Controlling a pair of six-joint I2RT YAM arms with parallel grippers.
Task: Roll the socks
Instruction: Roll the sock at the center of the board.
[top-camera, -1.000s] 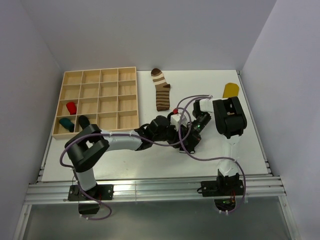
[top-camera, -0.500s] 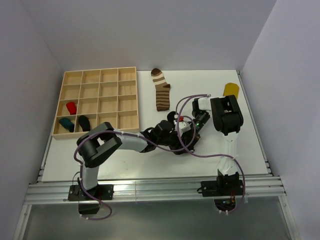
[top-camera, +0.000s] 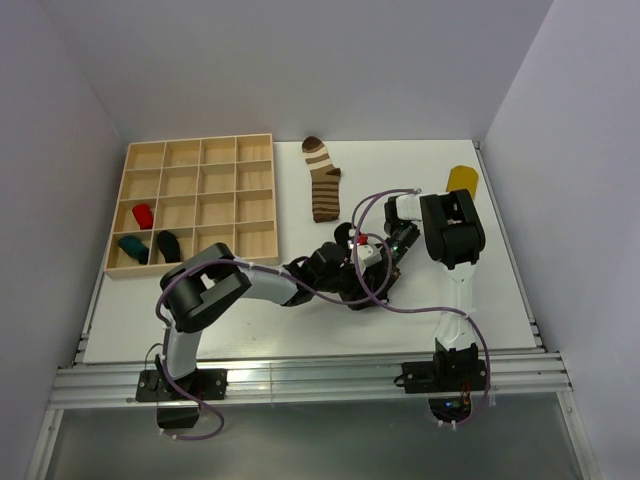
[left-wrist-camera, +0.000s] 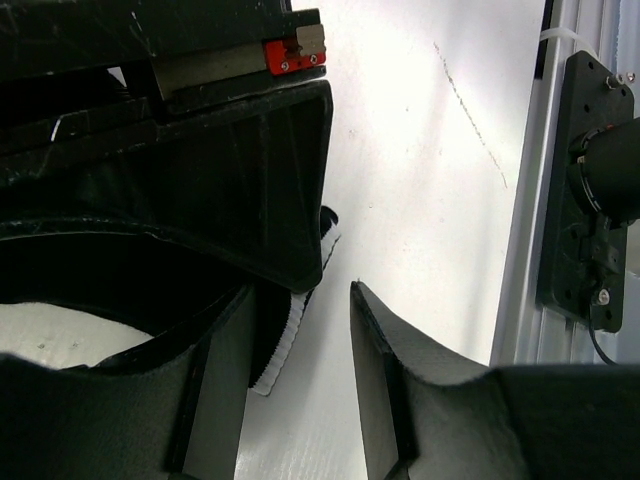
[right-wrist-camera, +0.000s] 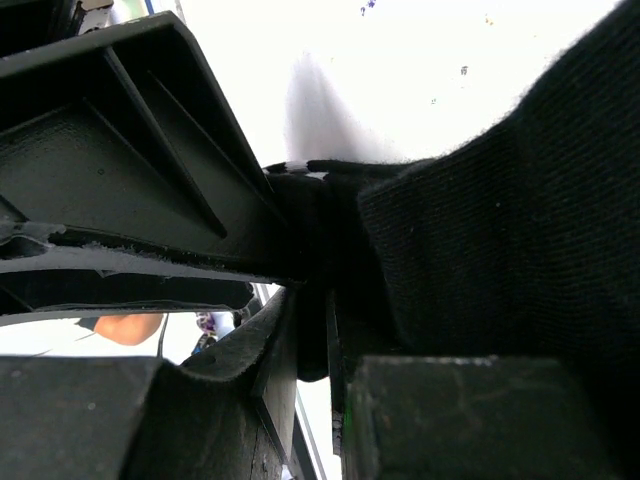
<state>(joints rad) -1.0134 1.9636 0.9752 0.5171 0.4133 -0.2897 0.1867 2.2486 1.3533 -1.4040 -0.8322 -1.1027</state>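
The black sock with white cuff stripes (right-wrist-camera: 500, 200) lies at the table's middle, mostly hidden under both grippers in the top view. My right gripper (right-wrist-camera: 312, 330) is shut on a fold of it; this gripper also shows in the top view (top-camera: 386, 262). My left gripper (left-wrist-camera: 300, 310) is open right beside it, with the sock's white ribbed cuff (left-wrist-camera: 285, 335) against the inner face of its left finger (left-wrist-camera: 212, 400). In the top view the left gripper (top-camera: 360, 273) meets the right one. The brown-and-cream striped sock (top-camera: 322, 180) lies flat at the back. The yellow sock (top-camera: 461, 180) lies at the back right.
A wooden compartment tray (top-camera: 200, 155) stands at the back left, with a red roll (top-camera: 142, 215), a teal roll (top-camera: 133, 245) and a dark roll (top-camera: 168, 243) in its left cells. The right arm's cables (top-camera: 385, 200) loop over the middle. A metal rail (left-wrist-camera: 560, 180) runs along the near edge.
My left arm has lowered its gripper beside the right gripper. The right gripper has stayed shut on the black sock.
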